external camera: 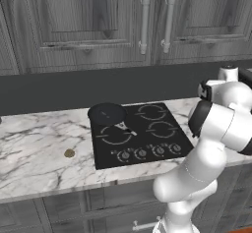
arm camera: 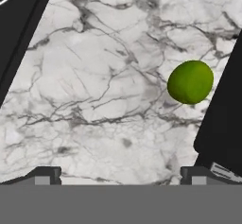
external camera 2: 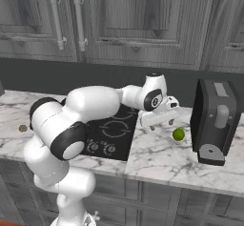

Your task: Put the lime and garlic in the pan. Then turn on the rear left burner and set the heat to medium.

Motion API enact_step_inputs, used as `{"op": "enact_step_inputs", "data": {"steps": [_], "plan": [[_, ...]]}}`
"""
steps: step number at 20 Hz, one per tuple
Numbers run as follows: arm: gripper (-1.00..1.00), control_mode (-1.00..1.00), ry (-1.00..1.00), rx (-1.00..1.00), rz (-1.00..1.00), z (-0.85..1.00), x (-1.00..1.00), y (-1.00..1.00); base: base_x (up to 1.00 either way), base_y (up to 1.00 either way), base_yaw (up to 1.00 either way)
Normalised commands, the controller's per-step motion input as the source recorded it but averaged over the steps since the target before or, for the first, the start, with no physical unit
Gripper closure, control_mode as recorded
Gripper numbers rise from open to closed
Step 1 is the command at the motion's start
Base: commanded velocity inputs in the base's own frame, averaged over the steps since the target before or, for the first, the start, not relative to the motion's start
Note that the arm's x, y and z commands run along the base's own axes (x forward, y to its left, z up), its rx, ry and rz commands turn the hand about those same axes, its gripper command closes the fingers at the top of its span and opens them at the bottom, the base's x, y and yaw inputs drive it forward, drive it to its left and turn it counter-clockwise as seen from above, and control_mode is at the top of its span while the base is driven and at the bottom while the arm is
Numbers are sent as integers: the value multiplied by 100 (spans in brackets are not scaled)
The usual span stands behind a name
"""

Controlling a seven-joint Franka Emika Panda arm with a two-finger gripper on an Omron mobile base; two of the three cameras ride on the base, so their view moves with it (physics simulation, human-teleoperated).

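The lime is a small bright green ball on the marble counter, to the right of the cooktop and just left of a dark machine; it also appears in the right base view. My gripper hovers open above the counter, a little left of the lime and apart from it, with nothing between its fingertips. The garlic, a tan lump, lies on the counter left of the cooktop. The black pan sits on the cooktop's rear left corner and covers the rear left burner.
A dark coffee machine stands on the counter right of the lime. Several grey knobs line the cooktop's front edge. Grey cabinets with bar handles hang above the counter. My own arm blocks the cooktop's left side in the right base view.
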Motion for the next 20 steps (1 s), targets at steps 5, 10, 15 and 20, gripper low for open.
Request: {"op": "enact_step_inputs", "data": {"steps": [5,10,15,20], "plan": [[-100,-100,0,-1,0,-17,32,0,0,0,0],[-100,-100,0,0,0,-20,31,0,0,0,0],[-100,-100,-2,0,0,-19,20,0,0,0,0],[-100,-100,-4,0,-2,-23,20,-3,0,0,0]]}}
